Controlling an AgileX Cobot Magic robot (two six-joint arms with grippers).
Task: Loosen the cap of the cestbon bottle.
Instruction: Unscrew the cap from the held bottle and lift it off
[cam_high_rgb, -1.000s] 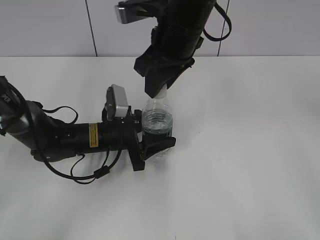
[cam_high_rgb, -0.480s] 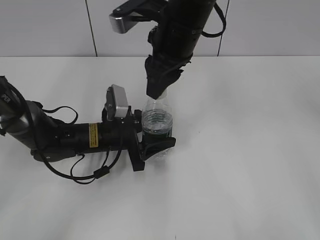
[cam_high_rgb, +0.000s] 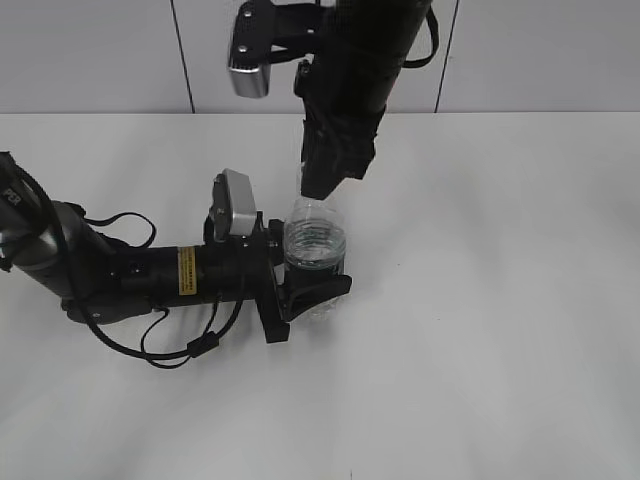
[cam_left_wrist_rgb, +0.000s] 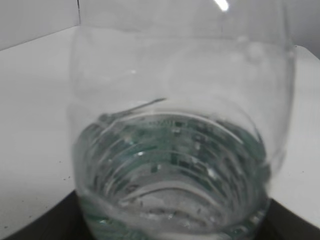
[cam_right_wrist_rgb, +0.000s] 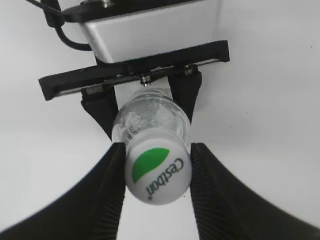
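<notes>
Bottle (cam_high_rgb: 315, 250): upright on tabletop (cam_high_rgb: 500, 300), body pinched by left gripper (cam_high_rgb: 312, 285) jaws. Cap (cam_right_wrist_rgb: 157, 172): pinched between right gripper (cam_right_wrist_rgb: 156, 187) jaws. Advice: twist squarely about neck, firm hold below.

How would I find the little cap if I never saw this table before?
Find the white table, then the clear cestbon bottle clamped by the left gripper. On its top sits the cap, between the right gripper's fingers: round, white, with a green leaf and "C'estbon" printed on it.
</notes>
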